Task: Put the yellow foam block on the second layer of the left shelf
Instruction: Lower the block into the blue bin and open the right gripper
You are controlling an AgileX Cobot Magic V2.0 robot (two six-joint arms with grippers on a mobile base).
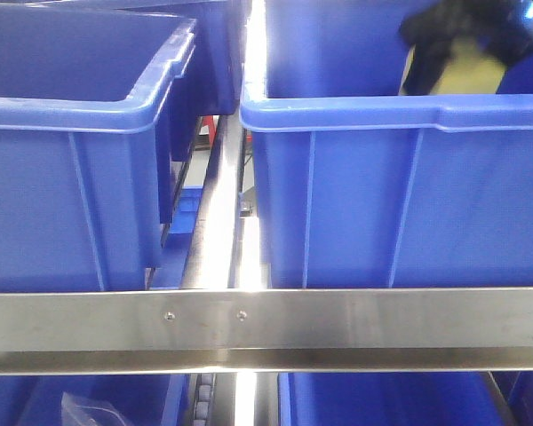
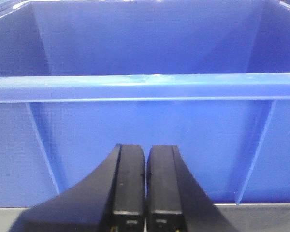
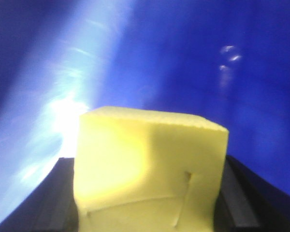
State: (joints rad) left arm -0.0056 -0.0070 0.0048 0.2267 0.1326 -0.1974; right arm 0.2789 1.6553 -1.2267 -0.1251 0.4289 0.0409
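The yellow foam block (image 3: 150,169) fills the lower middle of the right wrist view, clamped between my right gripper's (image 3: 150,193) black fingers (image 3: 55,198), with blue bin wall behind it. In the front view the block (image 1: 466,67) shows as a pale yellow patch under the black right gripper (image 1: 453,44), inside the right blue bin (image 1: 400,195) at the top right. My left gripper (image 2: 145,193) is shut and empty, its two black fingers together, just in front of the outer wall of a blue bin (image 2: 145,87).
A second blue bin (image 1: 71,177) stands at the left of the shelf. A steel shelf rail (image 1: 266,328) runs across the front below both bins. A bright steel upright (image 1: 235,222) separates the bins. More blue bins show on the layer below.
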